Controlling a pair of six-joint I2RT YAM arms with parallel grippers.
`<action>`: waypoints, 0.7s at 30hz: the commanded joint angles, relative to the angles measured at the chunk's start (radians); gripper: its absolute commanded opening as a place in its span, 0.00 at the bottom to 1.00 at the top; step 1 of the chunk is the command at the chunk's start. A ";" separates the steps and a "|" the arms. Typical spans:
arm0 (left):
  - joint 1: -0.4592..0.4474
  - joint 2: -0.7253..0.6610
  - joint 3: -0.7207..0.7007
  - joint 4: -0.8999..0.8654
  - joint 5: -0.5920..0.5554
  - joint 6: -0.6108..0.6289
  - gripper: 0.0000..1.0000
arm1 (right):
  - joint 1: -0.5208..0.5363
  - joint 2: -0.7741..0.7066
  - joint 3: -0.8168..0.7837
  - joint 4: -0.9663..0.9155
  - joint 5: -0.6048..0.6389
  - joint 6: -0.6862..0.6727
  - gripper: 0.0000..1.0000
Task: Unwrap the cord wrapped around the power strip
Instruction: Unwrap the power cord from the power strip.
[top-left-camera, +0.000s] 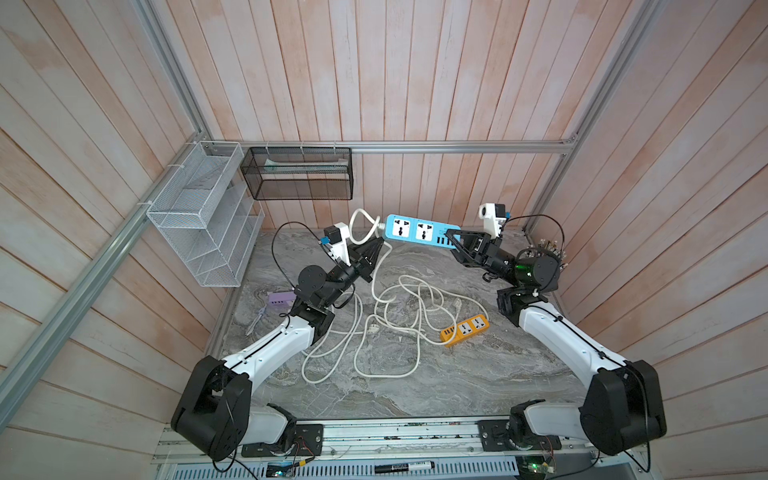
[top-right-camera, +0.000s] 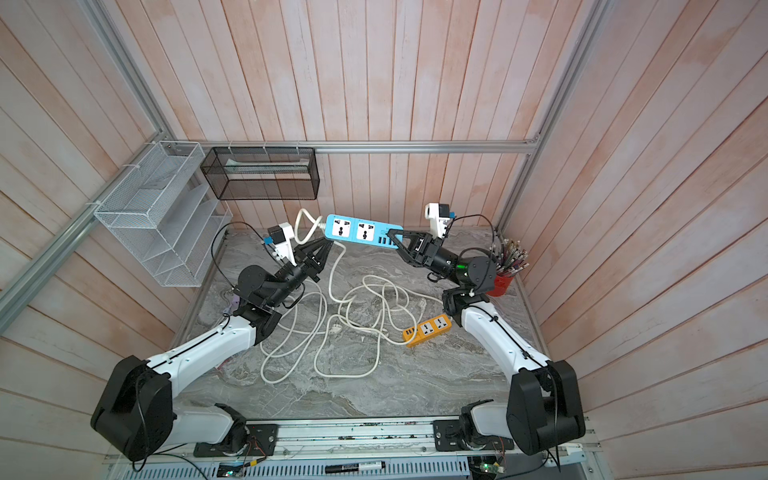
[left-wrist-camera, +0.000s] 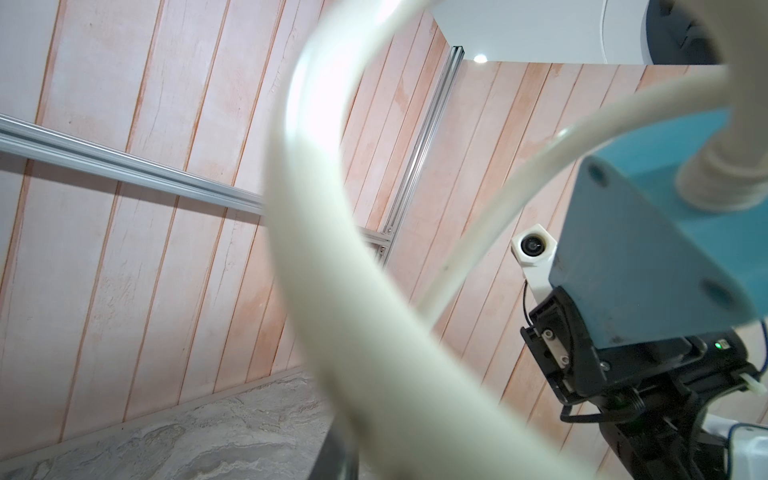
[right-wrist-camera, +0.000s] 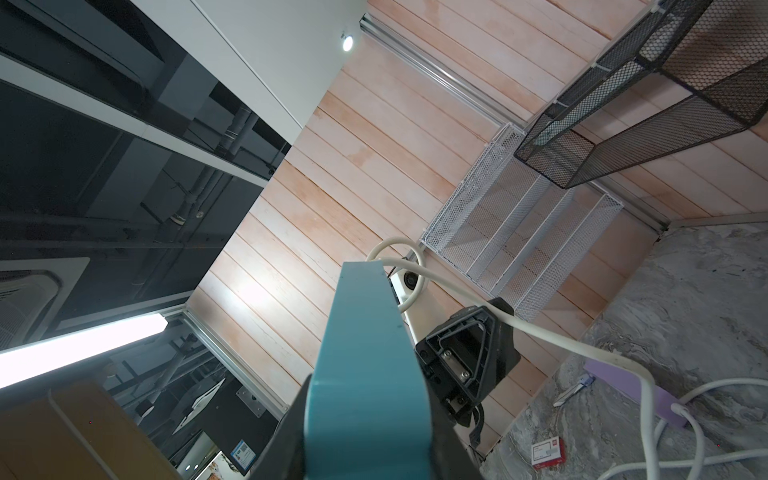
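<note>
The power strip (top-left-camera: 415, 230), blue, hangs lifted over the marble table (top-left-camera: 457, 374) just above the centre of a top view. Its long axis runs left to right and dips slightly rightward. The right gripper (top-left-camera: 456, 242) is clamped on its right end. The white cord (top-left-camera: 373, 278) leaves its left end, curls in one loop and drops past the left gripper (top-left-camera: 379, 242), which sits just below and left of that end. In both top views that gripper's jaws stand close together at the cord (top-right-camera: 331, 278); whether they pinch it I cannot tell.

The left wrist view is mostly blurred cord (left-wrist-camera: 332, 291) close to the lens, with the power strip (left-wrist-camera: 648, 266) beyond.

The right wrist view looks along the power strip (right-wrist-camera: 365, 357) toward the left gripper (right-wrist-camera: 492, 316), the cord passing beside it.

The left arm is nearer the loop, which I judge must come away leftward, along the strip's axis.
</note>
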 joint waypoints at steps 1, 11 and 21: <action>0.000 0.002 0.025 0.006 -0.019 0.023 0.30 | 0.006 0.003 -0.008 0.085 0.020 0.030 0.00; -0.004 -0.024 -0.006 -0.012 -0.098 0.090 0.45 | 0.012 0.042 -0.008 0.159 0.024 0.102 0.00; -0.010 0.005 0.003 0.010 -0.090 0.130 0.00 | 0.029 0.071 -0.009 0.199 0.043 0.145 0.00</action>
